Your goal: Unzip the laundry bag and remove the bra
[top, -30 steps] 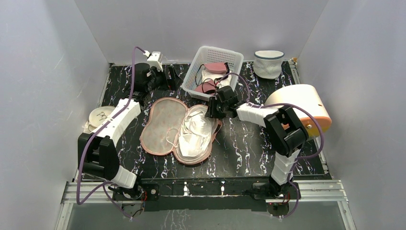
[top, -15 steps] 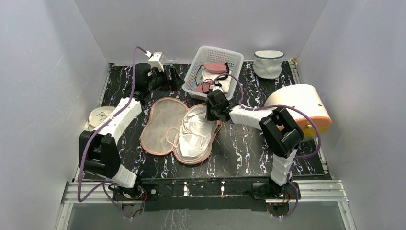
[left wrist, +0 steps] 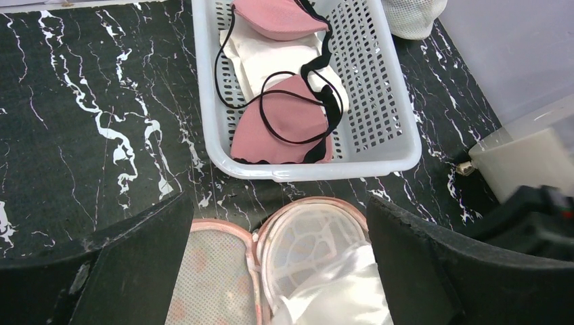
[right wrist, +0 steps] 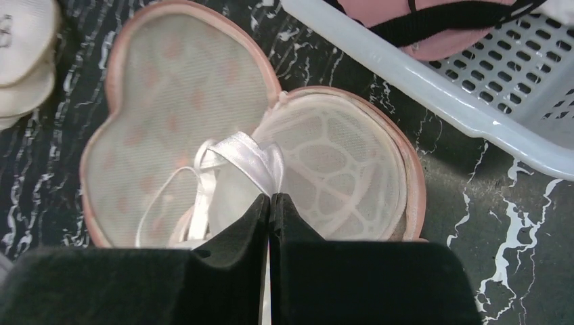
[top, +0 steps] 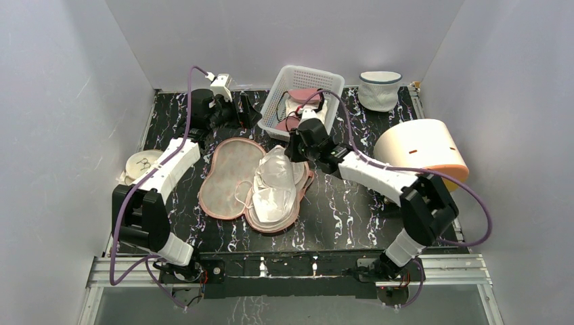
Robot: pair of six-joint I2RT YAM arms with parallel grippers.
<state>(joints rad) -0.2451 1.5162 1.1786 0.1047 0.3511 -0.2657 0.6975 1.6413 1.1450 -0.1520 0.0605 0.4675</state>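
Observation:
The peach-pink laundry bag [top: 229,177] lies unzipped and spread flat mid-table, mesh inner faces up [right wrist: 169,74]. The white bra [top: 274,184] rests in its right half, thin straps trailing over the left half. My right gripper [top: 293,152] hovers over the bag's far right edge, shut on a fold of the bra [right wrist: 237,159]. The fabric is pinched between the touching tips of the right gripper [right wrist: 269,196] and drawn up from the cup. My left gripper [top: 246,112] stands open beyond the bag's far edge. The left gripper [left wrist: 277,210] holds nothing, with the bag [left wrist: 216,271] and bra [left wrist: 348,291] below.
A white slotted basket [top: 272,108] behind the bag holds pink bras with black straps [left wrist: 284,125]. A white mesh tub [top: 379,89] stands at the back right. A large cream cylinder [top: 423,145] sits at the right. A cream round case [top: 141,164] is at the left edge.
My right gripper closed on the bra's upper edge and its arm rose higher over the table. The bra's far part is now pulled up. The left arm has barely moved.

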